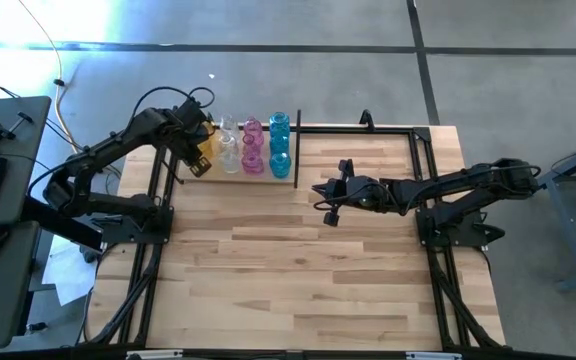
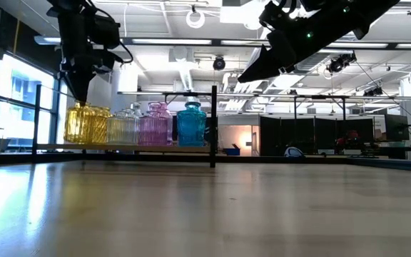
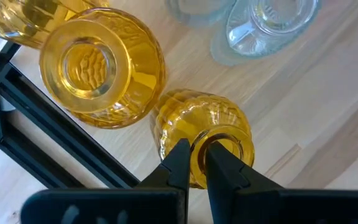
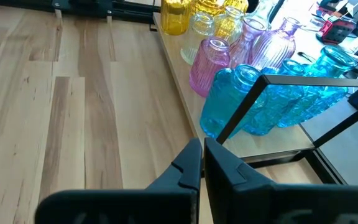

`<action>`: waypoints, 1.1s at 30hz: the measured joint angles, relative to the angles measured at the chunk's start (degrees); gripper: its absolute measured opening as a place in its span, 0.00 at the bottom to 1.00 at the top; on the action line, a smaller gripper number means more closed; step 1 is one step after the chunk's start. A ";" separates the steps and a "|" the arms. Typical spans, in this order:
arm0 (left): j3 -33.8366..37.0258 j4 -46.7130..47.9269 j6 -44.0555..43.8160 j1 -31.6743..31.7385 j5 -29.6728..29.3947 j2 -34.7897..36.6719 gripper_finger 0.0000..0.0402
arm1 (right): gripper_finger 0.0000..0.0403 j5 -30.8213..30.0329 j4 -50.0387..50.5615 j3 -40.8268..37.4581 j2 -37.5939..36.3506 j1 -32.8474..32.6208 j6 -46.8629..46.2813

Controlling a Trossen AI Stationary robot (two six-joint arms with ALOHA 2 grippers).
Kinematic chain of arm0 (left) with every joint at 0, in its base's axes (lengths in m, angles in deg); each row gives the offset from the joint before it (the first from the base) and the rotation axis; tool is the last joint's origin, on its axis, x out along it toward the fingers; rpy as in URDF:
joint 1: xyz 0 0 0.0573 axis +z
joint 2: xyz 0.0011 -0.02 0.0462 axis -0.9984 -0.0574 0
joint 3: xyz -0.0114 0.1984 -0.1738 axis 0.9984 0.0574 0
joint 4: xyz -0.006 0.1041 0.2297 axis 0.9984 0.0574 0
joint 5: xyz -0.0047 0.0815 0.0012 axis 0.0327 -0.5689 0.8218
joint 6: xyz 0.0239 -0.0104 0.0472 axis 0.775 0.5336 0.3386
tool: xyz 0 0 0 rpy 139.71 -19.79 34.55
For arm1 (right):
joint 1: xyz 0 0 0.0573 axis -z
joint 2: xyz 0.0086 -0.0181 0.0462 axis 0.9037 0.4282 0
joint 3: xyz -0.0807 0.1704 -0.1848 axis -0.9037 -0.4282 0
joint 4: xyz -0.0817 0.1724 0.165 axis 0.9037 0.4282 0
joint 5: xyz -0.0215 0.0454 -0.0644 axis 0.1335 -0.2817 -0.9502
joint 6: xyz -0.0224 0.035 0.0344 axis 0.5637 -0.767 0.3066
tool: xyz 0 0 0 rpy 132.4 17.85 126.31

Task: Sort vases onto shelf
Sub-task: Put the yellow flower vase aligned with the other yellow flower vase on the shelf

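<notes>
The vases (image 1: pixel 253 148) are small ribbed translucent glass pieces, grouped by colour in short rows on the shelf (image 1: pixel 298 152): yellow, then clear, then pink, then teal. In the low view they stand upright, side by side, on the pale plank between the black rods, the teal ones nearest the upright divider.

The left gripper (image 3: pixel 195 152) points down over the yellow end of the row. Its two fingers are nearly together, pinched on the rim of a yellow vase (image 3: pixel 201 134): one finger sits just outside the neck, the other inside the mouth. That vase is directly under the fingertips, standing on the plank. A second yellow vase (image 3: pixel 101 65) stands just beside it, past the fingertips and close to the black frame rod; clear vases (image 3: pixel 263 25) lie farther out on the other side.

The right gripper (image 4: pixel 202 151) hangs above the bare table, fingers shut together and holding nothing. The teal vases (image 4: pixel 253 102) and the divider rod lie just ahead of its fingertips, the pink and yellow ones beyond them.
</notes>
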 joint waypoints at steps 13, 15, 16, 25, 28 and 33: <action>0.49 -0.06 -0.91 0.00 -1.98 -0.32 0.13 | 0.00 0.00 -0.02 0.00 0.01 0.02 0.00; 0.52 -0.03 -0.89 0.00 -2.83 -0.32 0.16 | 0.00 0.00 -0.01 0.00 0.00 0.01 0.00; 0.52 -0.03 -0.79 0.00 -3.00 -0.28 0.17 | 0.00 0.00 -0.02 0.00 0.01 0.02 0.00; 0.50 -0.67 -0.02 0.00 -8.10 -0.28 0.20 | 0.00 0.00 -0.03 0.00 0.01 0.01 0.00; 0.45 -0.98 0.15 0.00 -8.64 -0.26 0.20 | 0.00 0.00 -0.03 0.00 0.01 0.01 0.00; 0.35 -1.01 0.14 0.00 -8.72 -0.22 0.21 | 0.00 0.00 -0.03 0.00 0.01 0.02 0.00</action>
